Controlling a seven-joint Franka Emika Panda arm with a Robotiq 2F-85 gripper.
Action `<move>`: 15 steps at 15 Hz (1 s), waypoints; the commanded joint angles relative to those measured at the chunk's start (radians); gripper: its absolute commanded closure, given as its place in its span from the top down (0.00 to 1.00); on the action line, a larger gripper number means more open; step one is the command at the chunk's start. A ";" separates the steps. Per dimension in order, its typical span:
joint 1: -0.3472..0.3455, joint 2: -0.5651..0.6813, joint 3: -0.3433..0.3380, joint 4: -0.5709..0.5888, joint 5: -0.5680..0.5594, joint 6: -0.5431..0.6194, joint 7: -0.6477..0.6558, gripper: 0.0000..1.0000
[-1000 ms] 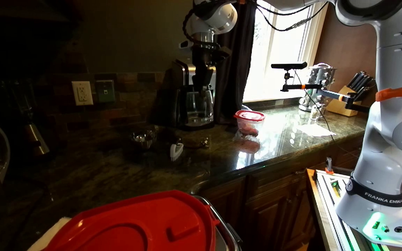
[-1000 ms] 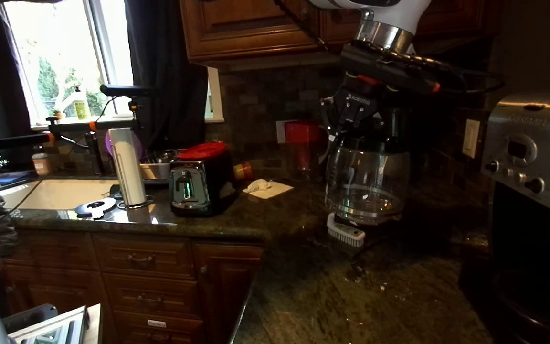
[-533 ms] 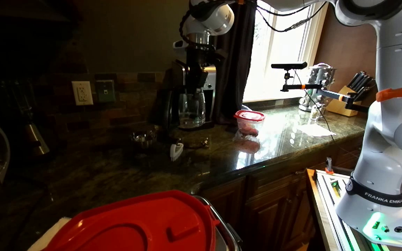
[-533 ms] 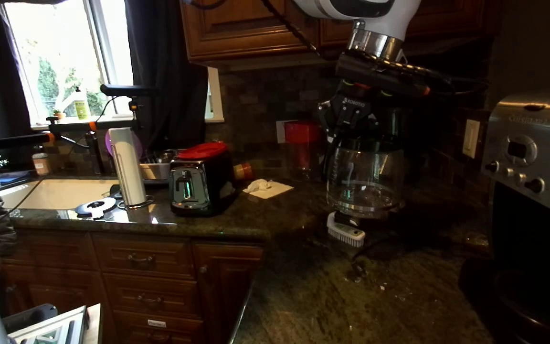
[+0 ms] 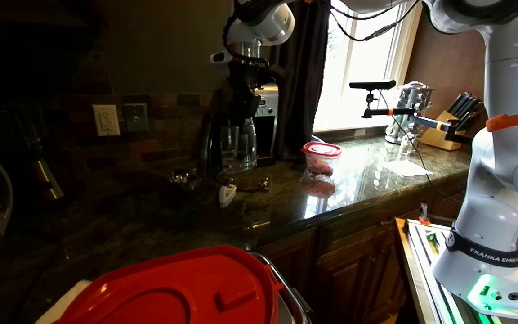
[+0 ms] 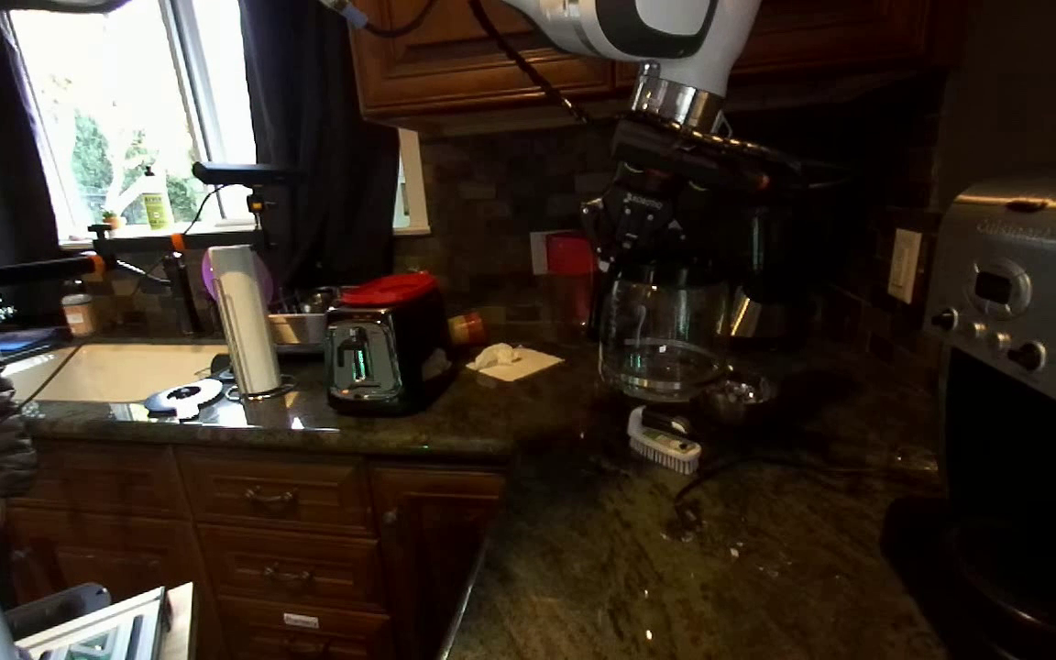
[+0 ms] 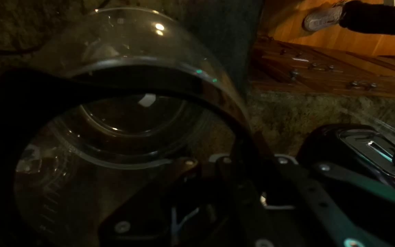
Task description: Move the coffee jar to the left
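Gripper [image 6: 610, 261] is clamped on the coffee jar [image 6: 664, 339], jaws drawn in on its dark rim [image 7: 132, 80]; wrist view has the rim running between them. Jar is below the gripper, roughly upright, glass body mostly off to one side of the grip. Can't tell if its base touches the counter [image 6: 583, 568]. White brush [image 6: 665, 446] sits near the base in both exterior views, shiny bowl [image 6: 739, 396] also near. Coffee machine [image 6: 1028, 284] is well apart in an exterior view.

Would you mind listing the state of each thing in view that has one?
Coffee jar: open-topped, roughly upright
Claw: closed on the coffee jar
Plastic container: lidded
Brush: lying ungripped
Drawers: shut
Curtains: drawn aside
Base light: lit green
Coffee machine: power unclear
Toaster: power unclear
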State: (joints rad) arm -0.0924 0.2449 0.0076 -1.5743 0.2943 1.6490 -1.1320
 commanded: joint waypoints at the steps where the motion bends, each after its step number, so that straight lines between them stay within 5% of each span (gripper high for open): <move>1: 0.003 0.025 0.009 0.023 -0.009 0.008 -0.005 0.02; 15: 0.144 0.286 0.158 0.305 -0.171 -0.023 -0.201 0.02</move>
State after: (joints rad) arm 0.0388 0.4784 0.1481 -1.3589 0.1538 1.6489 -1.2809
